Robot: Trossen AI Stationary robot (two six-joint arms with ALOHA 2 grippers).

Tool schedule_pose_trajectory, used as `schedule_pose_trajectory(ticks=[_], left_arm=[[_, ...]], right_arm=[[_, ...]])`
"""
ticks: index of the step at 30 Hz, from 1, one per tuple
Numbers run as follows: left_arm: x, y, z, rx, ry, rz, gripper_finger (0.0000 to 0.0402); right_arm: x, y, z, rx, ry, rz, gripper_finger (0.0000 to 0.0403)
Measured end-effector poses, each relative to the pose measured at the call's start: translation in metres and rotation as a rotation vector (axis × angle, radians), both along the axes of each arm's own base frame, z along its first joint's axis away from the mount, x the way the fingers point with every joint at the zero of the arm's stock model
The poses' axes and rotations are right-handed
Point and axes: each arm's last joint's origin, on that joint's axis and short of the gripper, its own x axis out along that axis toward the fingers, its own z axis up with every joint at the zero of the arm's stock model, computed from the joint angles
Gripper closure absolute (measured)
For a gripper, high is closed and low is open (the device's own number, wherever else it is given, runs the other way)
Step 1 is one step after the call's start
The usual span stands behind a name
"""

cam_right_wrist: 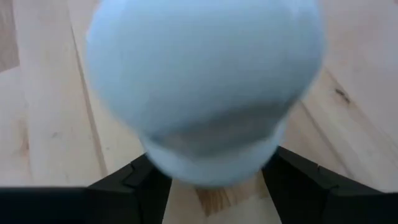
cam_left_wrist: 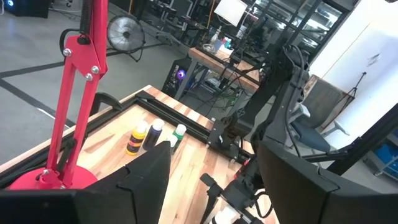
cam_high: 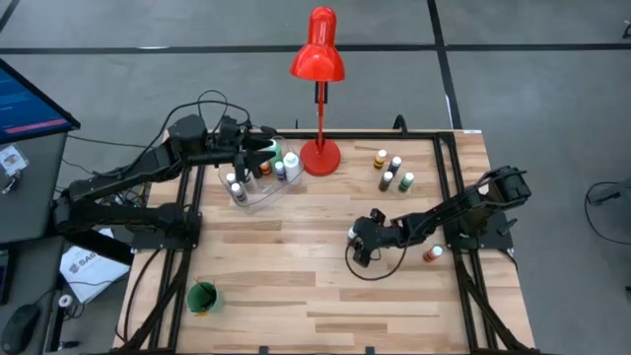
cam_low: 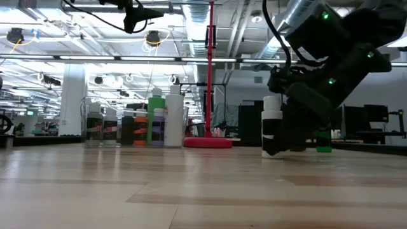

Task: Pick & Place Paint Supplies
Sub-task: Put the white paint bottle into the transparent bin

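The right tool (cam_high: pixel 361 247) is found low over the worktop (cam_high: pixel 296 286), a little right of its centre, with a white-capped bottle (cam_low: pixel 271 126) standing upright between its dark fingers (cam_right_wrist: pixel 130 180). In the right wrist view the cap fills the picture and the two fingers flank the bottle's neck; whether they press on it or merely bracket it cannot be told. In the low view the bottle's base appears to rest on the wood, its long axis vertical, with the tool wrapped around it from above and behind.

The left tool (cam_high: pixel 258 150) hangs opened and holding nothing at the far left of the worktop, above a clear container (cam_high: pixel 258 187) in which several bottles are already stood.

The container lies up and to the left of the bracketed bottle, well apart, so the coming carry is judged to run that way.

A cluster of four bottles (cam_high: pixel 392 170) is seen near the far right corner, and an orange-bodied bottle (cam_high: pixel 434 253) beside the right edge. The red desk lamp (cam_high: pixel 318 59) rises from the far edge. The overhead view alone shows these positions; the low view alone shows the bottle's base on the wood.
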Motion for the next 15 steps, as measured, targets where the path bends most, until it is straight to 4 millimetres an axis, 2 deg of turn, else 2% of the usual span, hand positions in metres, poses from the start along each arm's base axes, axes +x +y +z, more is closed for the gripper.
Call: schedule_pose_trajectory(ticks=[5, 12, 15], left_arm=[[0.0, 0.0, 0.0, 0.0, 0.0, 0.0, 0.017], [0.0, 0.0, 0.0, 0.0, 0.0, 0.0, 0.017], [0.0, 0.0, 0.0, 0.0, 0.0, 0.0, 0.017]], right_arm=[[0.004, -0.009, 0.002, -0.01, -0.03, -0.021, 0.0209], [0.007, -0.016, 0.004, 0.033, -0.036, 0.007, 0.0295], [0.012, -0.013, 0.007, 0.099, -0.044, 0.068, 0.03]])
